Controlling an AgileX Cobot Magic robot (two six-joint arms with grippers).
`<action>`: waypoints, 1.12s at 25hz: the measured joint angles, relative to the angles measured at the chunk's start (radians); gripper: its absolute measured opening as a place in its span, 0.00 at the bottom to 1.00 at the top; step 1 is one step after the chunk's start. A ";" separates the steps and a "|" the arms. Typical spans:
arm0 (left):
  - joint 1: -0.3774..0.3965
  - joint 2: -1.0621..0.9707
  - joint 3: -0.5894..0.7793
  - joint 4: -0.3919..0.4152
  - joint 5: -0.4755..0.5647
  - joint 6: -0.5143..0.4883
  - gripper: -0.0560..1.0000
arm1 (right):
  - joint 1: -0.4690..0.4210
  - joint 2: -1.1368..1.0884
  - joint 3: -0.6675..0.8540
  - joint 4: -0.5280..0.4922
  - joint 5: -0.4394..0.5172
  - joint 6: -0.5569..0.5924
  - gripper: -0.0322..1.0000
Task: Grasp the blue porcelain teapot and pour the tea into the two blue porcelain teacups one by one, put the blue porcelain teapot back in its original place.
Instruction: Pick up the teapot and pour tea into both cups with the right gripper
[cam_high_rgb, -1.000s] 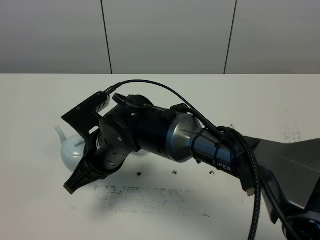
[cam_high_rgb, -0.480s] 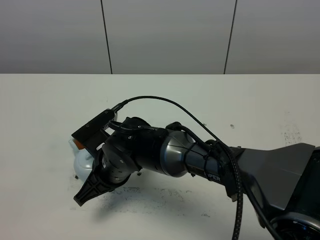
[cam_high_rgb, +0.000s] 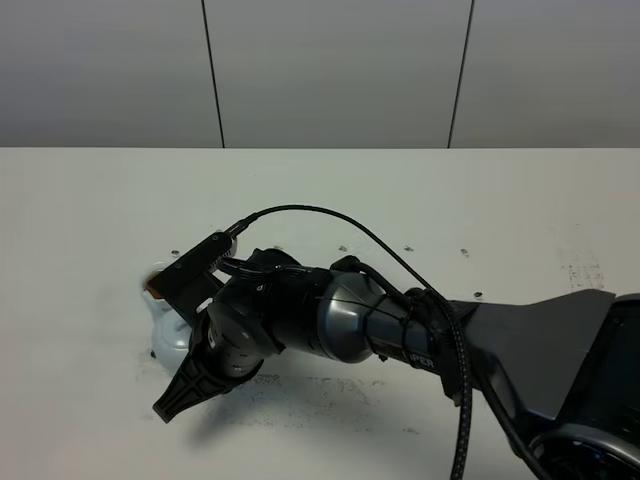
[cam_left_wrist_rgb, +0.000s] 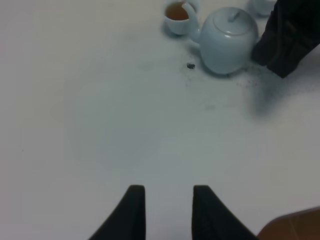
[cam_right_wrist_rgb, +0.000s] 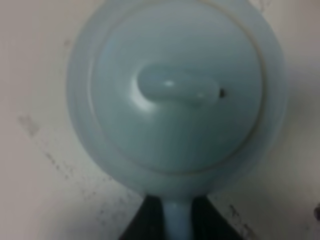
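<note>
The right arm (cam_high_rgb: 350, 325) stretches low across the table (cam_high_rgb: 500, 200) toward its left edge, wrist angled down, the right gripper (cam_right_wrist_rgb: 175, 212) clamped on the teapot (cam_right_wrist_rgb: 175, 90) handle. The left gripper (cam_left_wrist_rgb: 168, 192) hangs above the table, fingers parted.

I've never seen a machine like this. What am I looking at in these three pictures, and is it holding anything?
This is a robot with two arms, each ending in a two-fingered gripper. The wide picture comes from a camera mounted high above the white table; the other two come from cameras on the wrists. The right gripper reaches across and is shut on the loop handle of the round pale blue porcelain teapot, seen from straight above. The left gripper is open and holds nothing. Its camera shows the teapot held up beside a small pale blue porcelain teacup holding brown tea; a second cup peeks in at the edge.
</note>
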 joint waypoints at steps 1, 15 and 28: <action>0.000 0.000 0.000 0.000 0.000 0.000 0.33 | 0.001 -0.016 0.001 0.000 0.026 -0.002 0.09; 0.000 0.000 0.000 0.000 0.000 0.000 0.33 | -0.300 -0.228 -0.002 0.096 0.272 -0.485 0.09; 0.000 0.000 0.000 0.000 0.000 0.000 0.33 | -0.404 -0.191 -0.017 -0.030 0.196 -1.313 0.09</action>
